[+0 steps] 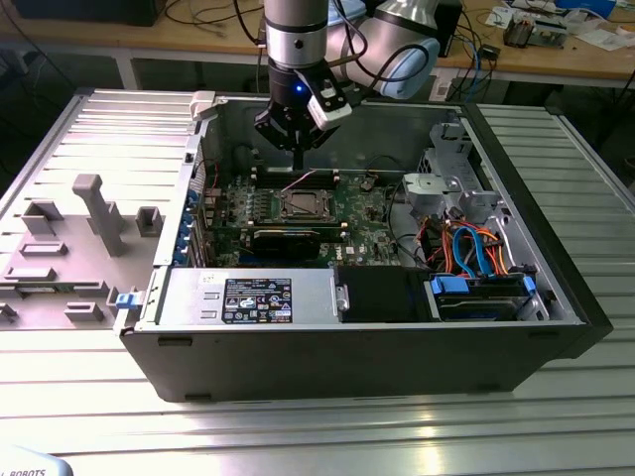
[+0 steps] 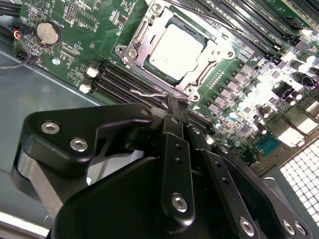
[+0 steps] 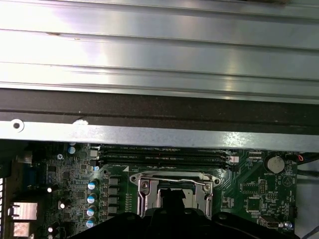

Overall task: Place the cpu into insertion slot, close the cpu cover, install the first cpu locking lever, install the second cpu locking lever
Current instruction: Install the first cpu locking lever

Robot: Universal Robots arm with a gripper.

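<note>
In the second wrist view the cpu (image 2: pixel 174 47) lies flat in the insertion slot (image 2: pixel 192 82), its dull silver top showing through the window of the cpu cover (image 2: pixel 135 52), which is folded down over it. A thin wire locking lever (image 2: pixel 147 92) runs along the socket's near side, and its bent end reaches my fingertips. My gripper (image 2: pixel 177 105) is shut, its tips at that lever end beside the socket. In the exterior view the gripper (image 1: pixel 298 164) hangs just above the board behind the insertion slot (image 1: pixel 303 205). The first wrist view has the cover frame (image 3: pixel 144 185) partly hidden behind my dark fingers (image 3: pixel 172 198).
Long black memory slots (image 2: pixel 124 82) lie on both sides of the socket. A black card (image 1: pixel 288 238), a power supply (image 1: pixel 248 297) and a drive cage with orange and blue cables (image 1: pixel 466 248) fill the open case. A grey fixture block (image 1: pixel 99 213) stands on the exterior view's left.
</note>
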